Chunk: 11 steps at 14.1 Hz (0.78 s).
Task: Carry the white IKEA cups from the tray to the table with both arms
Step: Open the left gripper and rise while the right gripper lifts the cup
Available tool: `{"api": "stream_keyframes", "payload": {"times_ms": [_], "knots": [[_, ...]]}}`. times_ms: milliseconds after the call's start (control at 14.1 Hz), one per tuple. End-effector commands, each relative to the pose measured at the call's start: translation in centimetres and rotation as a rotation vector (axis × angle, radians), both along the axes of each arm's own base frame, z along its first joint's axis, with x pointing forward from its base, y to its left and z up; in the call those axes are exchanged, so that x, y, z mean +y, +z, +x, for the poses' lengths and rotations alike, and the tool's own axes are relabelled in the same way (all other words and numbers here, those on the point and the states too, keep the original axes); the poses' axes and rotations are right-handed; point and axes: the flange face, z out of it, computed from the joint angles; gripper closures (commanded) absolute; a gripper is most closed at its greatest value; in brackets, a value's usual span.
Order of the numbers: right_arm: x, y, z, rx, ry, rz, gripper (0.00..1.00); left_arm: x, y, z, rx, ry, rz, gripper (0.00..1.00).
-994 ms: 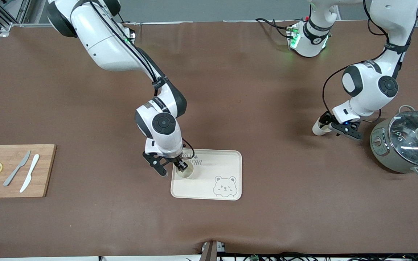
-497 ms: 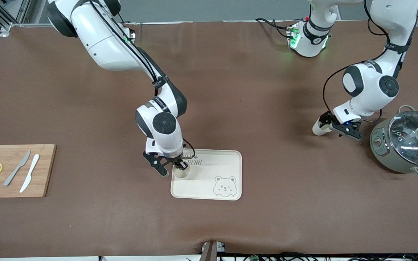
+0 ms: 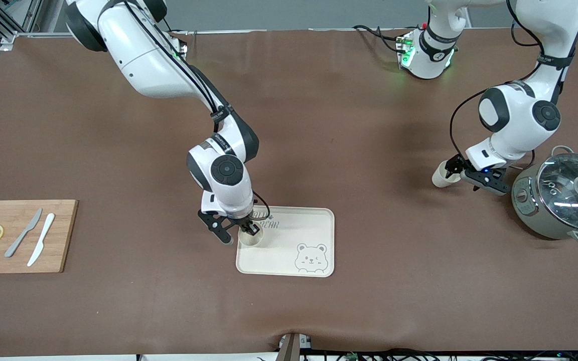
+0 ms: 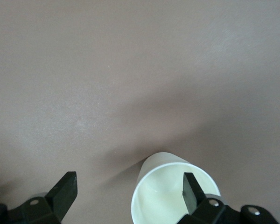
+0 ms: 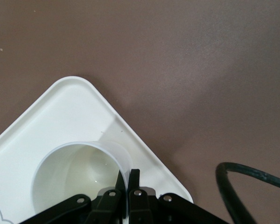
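Since the job is cups off the tray and onto the table, here's how it all sits right now:

right gripper: the right gripper [image 3: 250, 230] is pinched tight on the rim wall of one white cup [image 3: 250, 238], one finger inside and one outside, which looks like a rim grab set up for lifting straight up.

tray cup: this one sits on the tray [image 3: 314, 223], at about 9 o'clock from the bear face, close to the tray edge toward the right arm's end.

left gripper: the left gripper [image 3: 462, 172] is spread wide, with one finger [image 4: 191, 189] dipping inside the other cup [image 3: 440, 177] and nothing clamped, so I'd say that cup is let go.

table cup: it stands upright on the table [image 3: 349, 125], at roughly 9 o'clock from the pot [image 3: 562, 195].

cutting board: the board with knives [image 3: 20, 235] sits at the right arm's end, out of the way.
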Motion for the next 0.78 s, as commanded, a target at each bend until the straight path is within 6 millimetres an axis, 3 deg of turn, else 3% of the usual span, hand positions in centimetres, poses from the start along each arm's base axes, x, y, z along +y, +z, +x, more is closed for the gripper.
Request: {"api": "stream_keyframes", "payload": {"times_ms": [0,284,710], "knots": [[0.3,0.1,0.2,-0.015,0.006,-0.011,1.0,-0.1,3.0,0.1,0.007,0.029,-0.04,0.0],[0.5,0.7,0.0,-0.01,0.011,-0.013,1.0,-0.4,6.5,1.4,0.017,0.03,-0.065,0.0],[0.0,3.9,-0.3,0.031,0.005,-0.041,1.0,-0.8,12.8,4.5,0.08,0.077,-0.09,0.0]]}}
